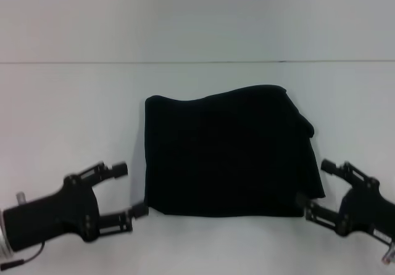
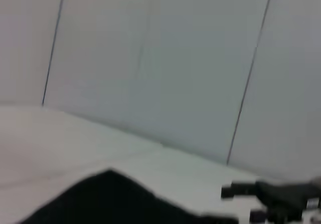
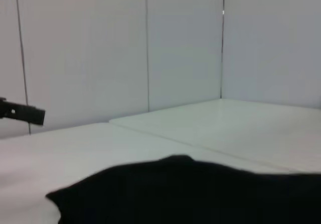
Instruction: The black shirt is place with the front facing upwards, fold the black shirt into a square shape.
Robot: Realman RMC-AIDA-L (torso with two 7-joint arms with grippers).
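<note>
The black shirt (image 1: 225,155) lies on the white table as a folded, roughly square block, plain black side up with no lettering showing. Its low dark mass also shows in the left wrist view (image 2: 110,201) and the right wrist view (image 3: 200,191). My left gripper (image 1: 126,190) stands open just off the shirt's near left corner, with nothing between its fingers. My right gripper (image 1: 313,182) stands open at the shirt's near right corner, close to the cloth's edge and holding none of it.
The white table (image 1: 74,114) stretches around the shirt, with a seam line across the back (image 1: 197,61). Pale wall panels (image 3: 150,48) stand behind the table. The right arm's fingers (image 2: 271,196) show far off in the left wrist view.
</note>
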